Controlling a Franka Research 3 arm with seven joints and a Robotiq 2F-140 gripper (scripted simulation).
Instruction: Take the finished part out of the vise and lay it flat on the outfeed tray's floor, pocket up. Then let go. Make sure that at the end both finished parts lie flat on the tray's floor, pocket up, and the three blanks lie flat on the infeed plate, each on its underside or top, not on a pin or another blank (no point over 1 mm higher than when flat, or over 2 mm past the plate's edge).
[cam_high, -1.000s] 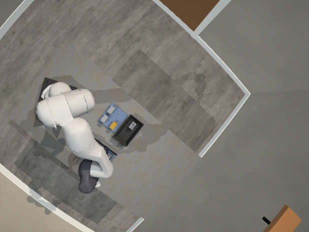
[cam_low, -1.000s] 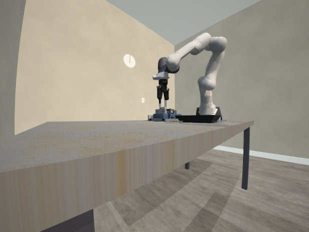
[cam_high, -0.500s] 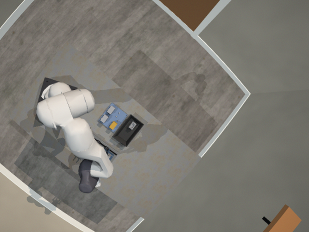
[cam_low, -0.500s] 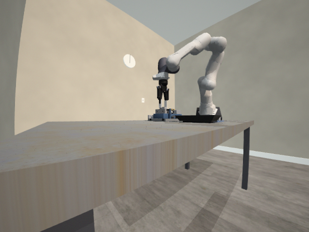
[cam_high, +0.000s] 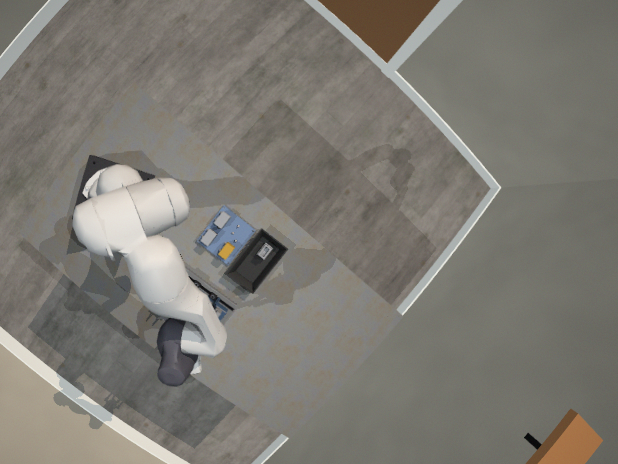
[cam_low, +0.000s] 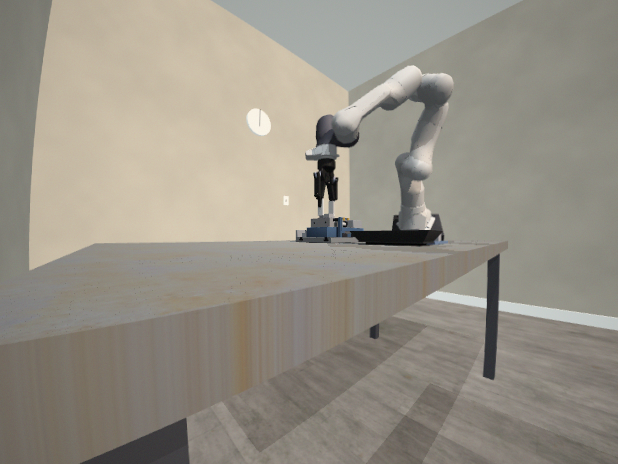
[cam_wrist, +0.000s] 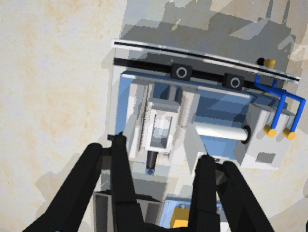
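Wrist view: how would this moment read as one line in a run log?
claw: partly open, empty | position: above vise | part: in vise | outfeed tray: not reached
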